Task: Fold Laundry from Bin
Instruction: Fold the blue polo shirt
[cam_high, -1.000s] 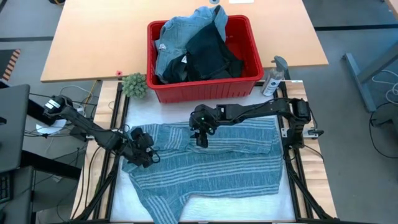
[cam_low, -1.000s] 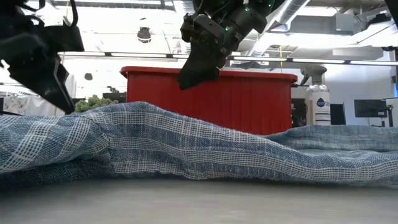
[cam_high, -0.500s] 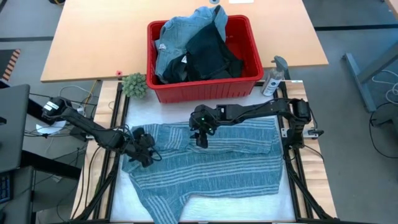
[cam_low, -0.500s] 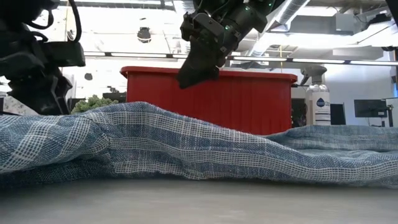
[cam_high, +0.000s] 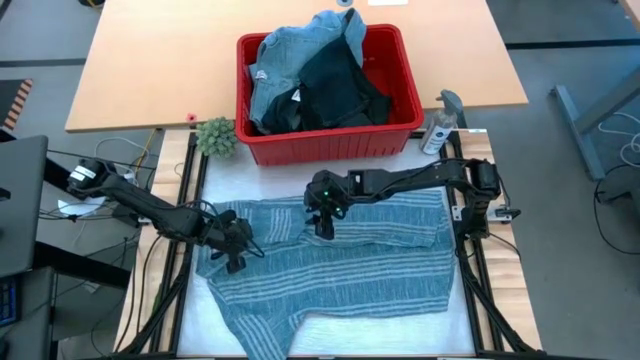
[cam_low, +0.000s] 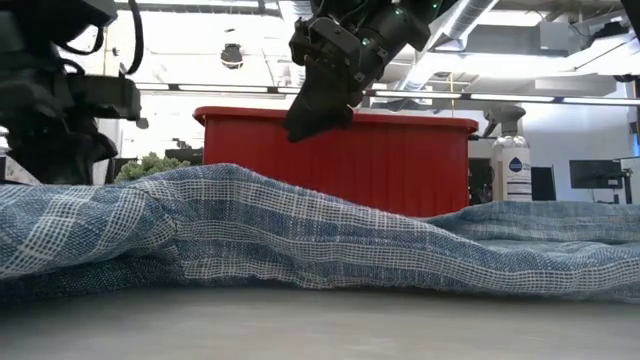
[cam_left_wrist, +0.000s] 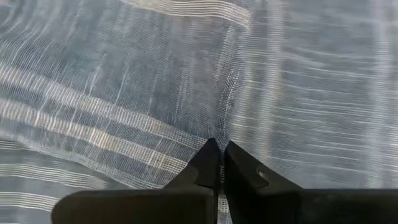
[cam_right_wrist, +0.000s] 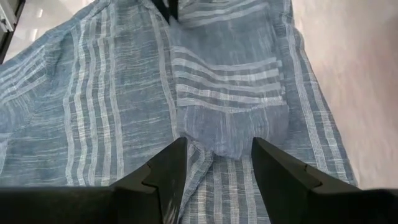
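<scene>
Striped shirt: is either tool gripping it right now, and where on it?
The left tool is shut on a fold of the striped shirt near its left edge. The right tool hangs open above the shirt's middle, holding nothing.

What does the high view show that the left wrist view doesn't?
High view only: the rectangular bright red plastic bin holding light blue and dark garments, the white spray bottle, the small green plant, and the right gripper above the shirt. Left wrist view only: the left gripper shut, its tips at a fabric crease. Both: the blue-grey white-striped shirt spread flat.
</scene>
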